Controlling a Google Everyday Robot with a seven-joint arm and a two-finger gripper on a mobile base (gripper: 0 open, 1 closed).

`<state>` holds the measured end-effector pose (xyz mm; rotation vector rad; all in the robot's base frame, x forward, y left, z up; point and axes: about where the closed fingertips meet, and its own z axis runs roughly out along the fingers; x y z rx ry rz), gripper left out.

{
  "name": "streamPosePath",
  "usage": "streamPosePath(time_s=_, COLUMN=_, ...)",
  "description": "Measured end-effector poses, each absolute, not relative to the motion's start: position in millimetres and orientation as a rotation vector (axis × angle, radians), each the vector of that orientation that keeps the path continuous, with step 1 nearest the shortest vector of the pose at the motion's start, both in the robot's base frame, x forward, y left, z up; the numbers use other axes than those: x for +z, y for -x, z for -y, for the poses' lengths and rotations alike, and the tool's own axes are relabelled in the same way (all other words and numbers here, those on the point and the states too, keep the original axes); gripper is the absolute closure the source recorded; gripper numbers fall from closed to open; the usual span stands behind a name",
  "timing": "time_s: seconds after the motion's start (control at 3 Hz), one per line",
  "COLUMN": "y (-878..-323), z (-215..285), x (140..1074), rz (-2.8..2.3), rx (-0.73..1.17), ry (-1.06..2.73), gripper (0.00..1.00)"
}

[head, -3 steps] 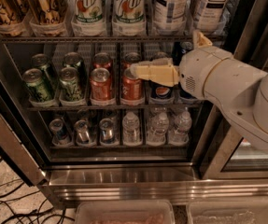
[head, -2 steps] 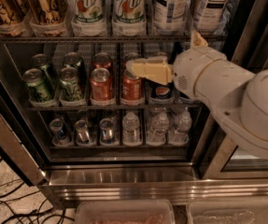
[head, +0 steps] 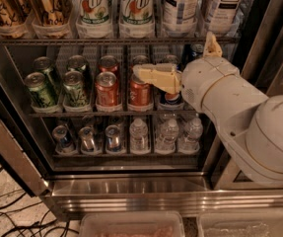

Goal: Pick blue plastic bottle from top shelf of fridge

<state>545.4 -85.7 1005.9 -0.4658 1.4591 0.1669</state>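
Gripper (head: pixel 152 76) low at can rack (head: pixel 72 113), pointing left beside red cans (head: pixel 107 89); grip fully open; blue bottle (head: pixel 224 6) upright at right end of top shelf (head: pixel 106 41), above and right of gripper; likely needs rise, rightward shift.

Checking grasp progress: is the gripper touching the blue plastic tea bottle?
Cannot tell. In the camera view the gripper overlaps the blue plastic bottle at its base; depth is unclear.
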Motion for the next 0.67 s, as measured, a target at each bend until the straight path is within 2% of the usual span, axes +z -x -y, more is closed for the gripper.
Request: streamPosePath(time_s=0.67, y=-549.0, z=77.9, x=1009.2, rz=-1.485, rx=0.219, ry=0.423, gripper=0.0)
